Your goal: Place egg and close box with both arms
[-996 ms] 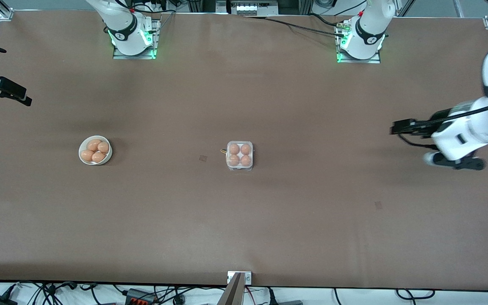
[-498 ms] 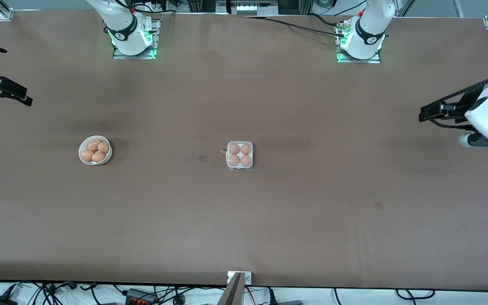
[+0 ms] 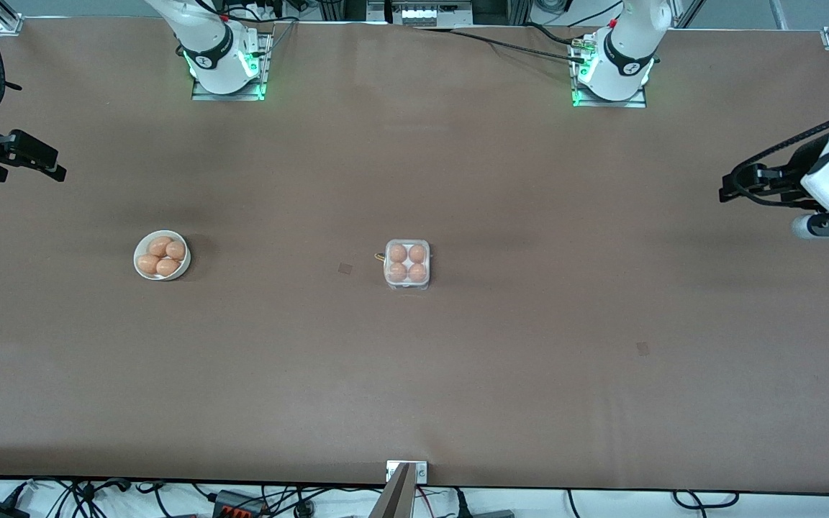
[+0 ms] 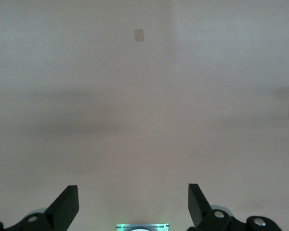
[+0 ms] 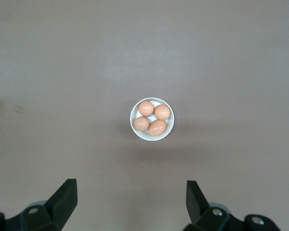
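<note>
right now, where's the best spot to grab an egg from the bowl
Probably from straight above, fingers across the narrow middle of the egg lying nearest the bowl rim. All four eggs lie on their sides, packed close, so only their tops are free. The right gripper is open.

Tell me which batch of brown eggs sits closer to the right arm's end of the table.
The four brown eggs in the round white bowl. The other four sit in the small clear-lidded white egg carton at mid-table. Both open claws, right and left, hang at the table's ends.

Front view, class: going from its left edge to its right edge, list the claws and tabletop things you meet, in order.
Right claw → bowl of eggs → small patch → box → second patch → left claw.
</note>
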`<action>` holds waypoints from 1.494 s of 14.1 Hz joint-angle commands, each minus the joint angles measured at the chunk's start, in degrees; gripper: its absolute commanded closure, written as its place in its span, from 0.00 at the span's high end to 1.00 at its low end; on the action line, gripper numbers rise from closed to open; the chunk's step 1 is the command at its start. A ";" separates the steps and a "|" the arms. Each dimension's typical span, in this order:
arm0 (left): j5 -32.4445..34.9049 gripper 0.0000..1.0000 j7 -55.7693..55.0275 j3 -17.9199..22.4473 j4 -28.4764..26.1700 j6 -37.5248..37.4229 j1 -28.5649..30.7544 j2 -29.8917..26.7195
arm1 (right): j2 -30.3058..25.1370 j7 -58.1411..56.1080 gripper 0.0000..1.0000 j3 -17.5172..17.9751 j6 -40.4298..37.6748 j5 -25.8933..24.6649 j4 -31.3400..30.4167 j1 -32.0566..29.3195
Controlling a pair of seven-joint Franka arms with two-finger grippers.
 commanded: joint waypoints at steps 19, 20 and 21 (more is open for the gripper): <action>-0.67 1.00 -0.07 14.31 -10.81 3.58 -13.20 -9.68 | -0.32 0.94 1.00 0.04 -1.35 0.26 0.81 0.07; -0.67 1.00 0.10 14.31 -10.81 3.49 -13.20 -9.68 | -0.32 0.94 1.00 0.04 -1.35 0.26 0.81 -0.02; -0.67 1.00 -0.07 14.31 -10.81 3.49 -13.29 -9.68 | -0.32 0.94 1.00 0.04 -1.26 0.26 0.81 0.07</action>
